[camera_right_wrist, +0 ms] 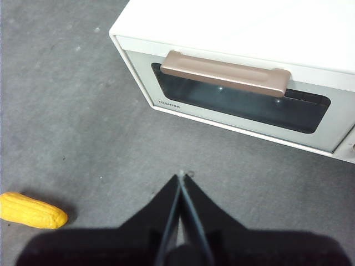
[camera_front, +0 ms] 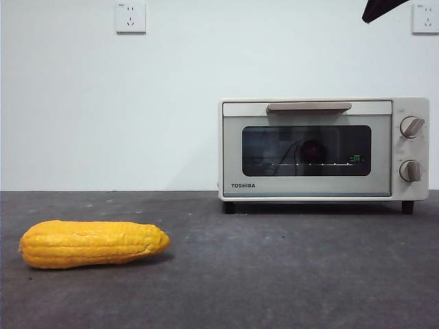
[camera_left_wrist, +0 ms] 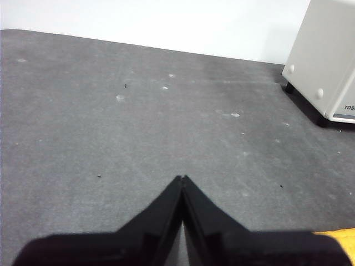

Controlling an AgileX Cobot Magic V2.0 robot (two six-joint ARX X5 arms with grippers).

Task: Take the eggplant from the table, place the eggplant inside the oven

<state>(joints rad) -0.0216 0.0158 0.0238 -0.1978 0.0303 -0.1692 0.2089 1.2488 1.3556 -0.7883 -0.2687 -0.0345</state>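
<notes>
2 tools are idle, and neither carries anything.

Front view: the oven (camera_front: 232, 154) stands on the surface (camera_front: 288, 274) with its door closed and its handle (camera_front: 309, 106) across the top. Behind the dark glass sits a dark rounded shape (camera_front: 313, 149); it may be the eggplant, but the glass is too dim to be sure. No eggplant lies on the open surface. A corn cob (camera_front: 92, 243) lies well apart from the oven. Only 1 black arm tip (camera_front: 384, 8) shows, high in a corner.

Left wrist view: the left tool (camera_left_wrist: 182, 178) has its jaws pressed together, hanging over bare surface. A corner of the oven is ahead of it and off to one side, and a sliver of the corn cob (camera_left_wrist: 338, 237) lies close beside the tool's base.

Right wrist view: the right tool (camera_right_wrist: 181, 176) is also pressed together, above the surface in front of the oven door. The handle (camera_right_wrist: 224, 73) lies straight ahead of its tips, and the corn cob (camera_right_wrist: 30, 210) is well off to its side.

With the door closed and no eggplant outside, the placing looks finished, or nearly so. If the shape inside needs checking, the right tool is the better placed: spread its jaws first, hook the handle near its middle, and pull evenly so the light oven does not slide. The corn cob should stay where it is.
</notes>
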